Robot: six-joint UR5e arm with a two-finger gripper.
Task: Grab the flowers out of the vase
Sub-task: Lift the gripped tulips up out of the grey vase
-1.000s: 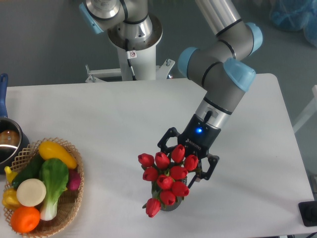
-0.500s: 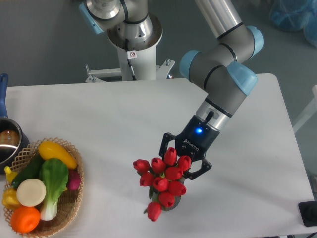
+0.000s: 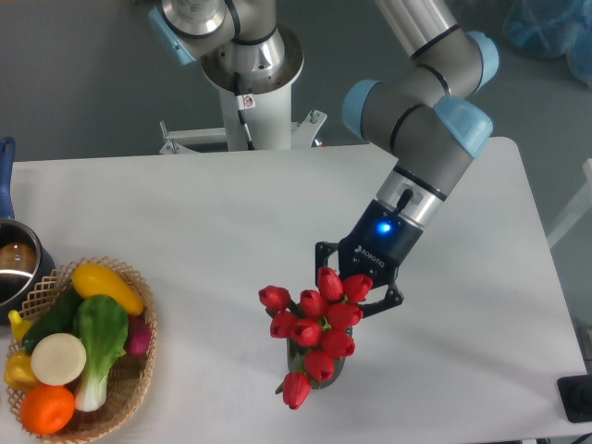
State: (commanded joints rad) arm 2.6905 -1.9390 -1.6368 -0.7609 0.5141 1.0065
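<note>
The flowers (image 3: 313, 328), a bunch of red tulip buds, stand in the vase (image 3: 326, 376) at the front middle of the white table. Only a sliver of the dark vase shows under the buds. My gripper (image 3: 356, 289) comes down from the upper right and its fingers are closed in on the top right of the bunch, with the stems under the buds between them. The stems are hidden by the buds.
A wicker basket (image 3: 129, 393) with colourful vegetables sits at the front left. A metal pot (image 3: 13, 264) with a blue handle is at the left edge. The arm's base (image 3: 248, 65) stands behind the table. A black object (image 3: 577, 398) is at the lower right corner.
The fingers have gone from wide open around the bunch to closed in on it. The wrist has shifted slightly up and right, and the bunch has leaned and shifted a little.
</note>
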